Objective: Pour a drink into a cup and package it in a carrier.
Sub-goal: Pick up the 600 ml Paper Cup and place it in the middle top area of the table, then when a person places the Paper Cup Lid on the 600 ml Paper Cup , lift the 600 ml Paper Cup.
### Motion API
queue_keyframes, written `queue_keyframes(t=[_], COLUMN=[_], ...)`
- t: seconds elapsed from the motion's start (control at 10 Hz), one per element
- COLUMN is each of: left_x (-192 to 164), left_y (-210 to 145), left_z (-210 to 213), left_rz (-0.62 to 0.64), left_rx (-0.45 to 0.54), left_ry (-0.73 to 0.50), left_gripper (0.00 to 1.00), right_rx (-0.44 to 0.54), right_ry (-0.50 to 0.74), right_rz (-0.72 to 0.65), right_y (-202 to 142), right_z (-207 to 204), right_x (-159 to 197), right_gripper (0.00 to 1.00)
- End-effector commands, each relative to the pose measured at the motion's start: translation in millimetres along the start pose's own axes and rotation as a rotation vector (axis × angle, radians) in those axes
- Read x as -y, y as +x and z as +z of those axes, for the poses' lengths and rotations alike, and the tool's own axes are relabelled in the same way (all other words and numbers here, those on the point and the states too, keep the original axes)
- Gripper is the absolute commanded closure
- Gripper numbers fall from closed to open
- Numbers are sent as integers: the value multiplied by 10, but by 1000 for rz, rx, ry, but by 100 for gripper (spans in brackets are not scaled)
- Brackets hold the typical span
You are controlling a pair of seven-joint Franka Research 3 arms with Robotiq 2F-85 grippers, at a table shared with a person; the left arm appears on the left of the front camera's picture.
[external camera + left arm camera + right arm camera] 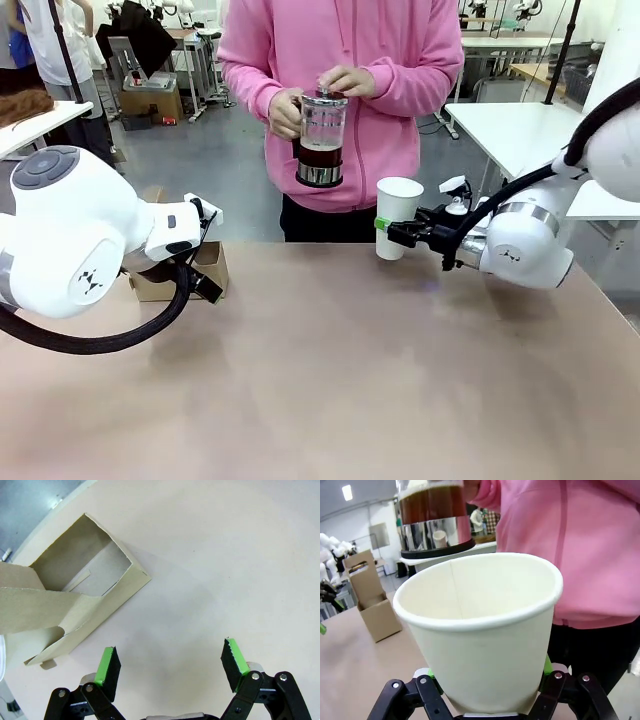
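Observation:
A person in a pink top holds a glass press jug [321,140] with both hands above the far table edge; the dark brown drink [320,156] fills its lower part, also seen as the drink [431,502] up close. My right gripper [398,232] is shut on the white paper cup [397,216], held upright and lidless just right of the jug; the cup [482,635] is empty inside. The brown cardboard carrier [205,272] stands at the table's left, partly behind my left arm. My left gripper [172,667] hangs open over bare table beside the carrier [75,597].
The tan table [340,370] spreads wide between the arms. White tables [520,130] and other equipment stand in the room behind the person. The person's body is close to the far table edge.

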State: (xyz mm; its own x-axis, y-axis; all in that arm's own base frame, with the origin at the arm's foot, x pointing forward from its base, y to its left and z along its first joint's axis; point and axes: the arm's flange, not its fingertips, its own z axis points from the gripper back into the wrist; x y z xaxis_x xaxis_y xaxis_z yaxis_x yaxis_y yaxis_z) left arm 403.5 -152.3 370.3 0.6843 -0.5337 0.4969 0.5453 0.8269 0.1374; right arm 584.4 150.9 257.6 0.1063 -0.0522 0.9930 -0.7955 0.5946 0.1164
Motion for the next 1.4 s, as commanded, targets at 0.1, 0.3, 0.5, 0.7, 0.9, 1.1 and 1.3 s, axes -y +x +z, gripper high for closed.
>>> queue_keyframes(t=[0.1, 0.3, 0.5, 0.7, 0.9, 1.1, 1.3], left_x=[-3, -3, -3, -3, -3, -3, -3], left_y=[-1, -1, -1, -1, -1, -1, -1], left_z=[3, 3, 3, 3, 3, 3, 3], left_rz=[1, 1, 1, 1, 1, 1, 1], left_rx=[1, 1, 1, 1, 1, 1, 1], left_ry=[-2, -2, -2, -2, -2, -2, -2], left_gripper=[0, 0, 0, 0, 0, 0, 0], right_rx=[0, 0, 0, 0, 0, 0, 0], right_ry=[0, 0, 0, 0, 0, 0, 0], right_rz=[0, 0, 0, 0, 0, 0, 0], right_y=[0, 0, 0, 0, 0, 0, 0], right_z=[0, 0, 0, 0, 0, 0, 0], right_x=[0, 0, 0, 0, 0, 0, 0], right_gripper=[20, 20, 20, 20, 20, 20, 20])
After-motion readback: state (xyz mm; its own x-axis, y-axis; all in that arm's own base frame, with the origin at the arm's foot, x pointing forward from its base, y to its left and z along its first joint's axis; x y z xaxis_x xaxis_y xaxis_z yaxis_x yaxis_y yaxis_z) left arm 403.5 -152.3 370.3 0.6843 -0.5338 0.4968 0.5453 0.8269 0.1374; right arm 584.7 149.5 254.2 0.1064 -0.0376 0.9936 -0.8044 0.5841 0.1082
